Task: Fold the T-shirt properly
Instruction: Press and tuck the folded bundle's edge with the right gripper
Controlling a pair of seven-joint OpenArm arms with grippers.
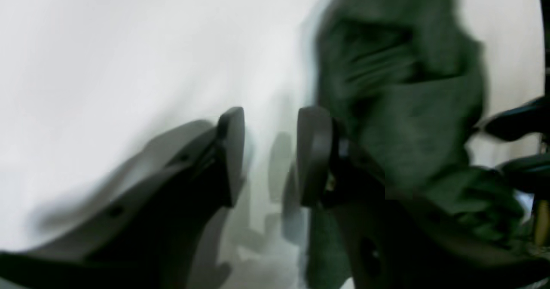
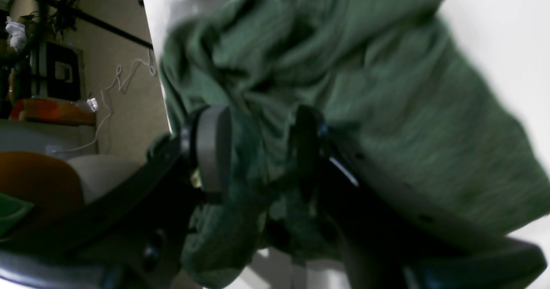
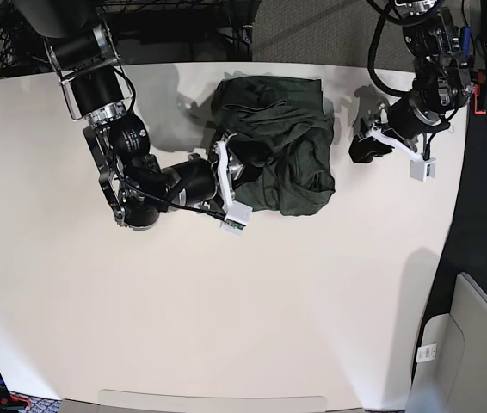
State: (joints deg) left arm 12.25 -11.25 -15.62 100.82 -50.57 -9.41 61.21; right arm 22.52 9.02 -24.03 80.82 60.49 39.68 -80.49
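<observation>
The base view shows the T-shirt (image 3: pixel 282 146) on the far half of the white table (image 3: pixel 226 318), a little right of the middle. It lies as a thick, crumpled bundle, roughly square, so the folding is judged to be well along but not tidy: several layers are heaped and the upper surface is full of creases. The cloth is dark olive-green, heathered and thin, with no print, and in the right wrist view fine ribs of the knit are visible, although that picture is blurred.

The right claw (image 3: pixel 229 176) is at the left edge of the bundle. In the right wrist view its jaws stand apart with a ridge of green fabric lying between them. The pads do not seem to press the cloth, so the claw is judged to be open around the fold rather than gripping it. This position fits a release of the edge, or a reach for a new hold; the pictures cannot say which.

The left claw (image 3: pixel 366 148) is above bare table just beside the right edge of the shirt. In the left wrist view its jaws are clearly open with only white table between them, and it holds nothing.
</observation>
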